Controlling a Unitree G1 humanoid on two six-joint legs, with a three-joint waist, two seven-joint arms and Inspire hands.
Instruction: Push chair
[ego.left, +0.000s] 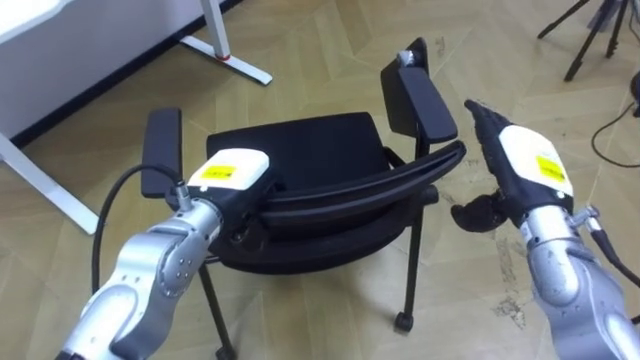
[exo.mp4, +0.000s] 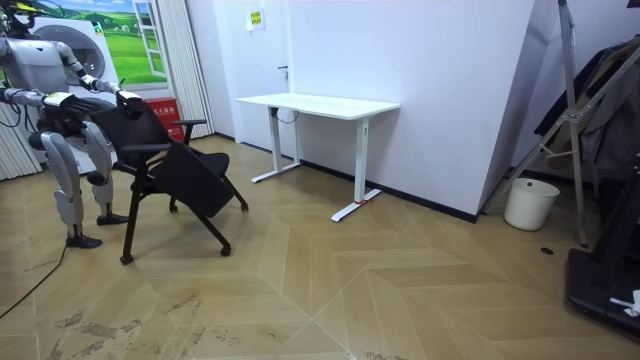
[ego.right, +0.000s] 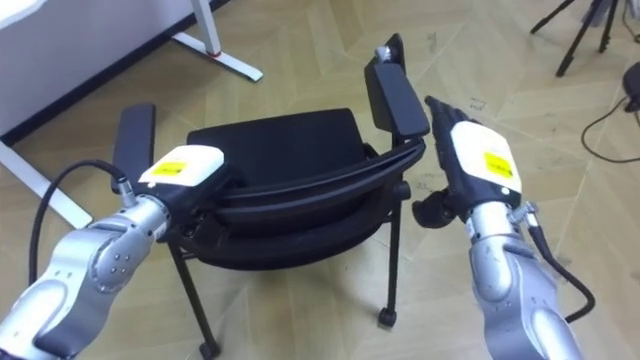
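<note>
Resting on chair backrest (ego.left: 370, 181), left hand (ego.left: 232, 172); right hand (ego.left: 522, 165) straight-fingered just beside.

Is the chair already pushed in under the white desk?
No, in the room view the chair stands well apart from the white desk, toward the room view's left, beside the robot.

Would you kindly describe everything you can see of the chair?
The chair is black, with a padded seat, a curved backrest, two flat armrests and thin dark legs on casters. It stands on the wood-patterned floor, with a white desk some way ahead of it. The left robot hand lies on the backrest's top edge. The right robot hand, open, is at the backrest's right end; whether it touches is unclear.
</note>
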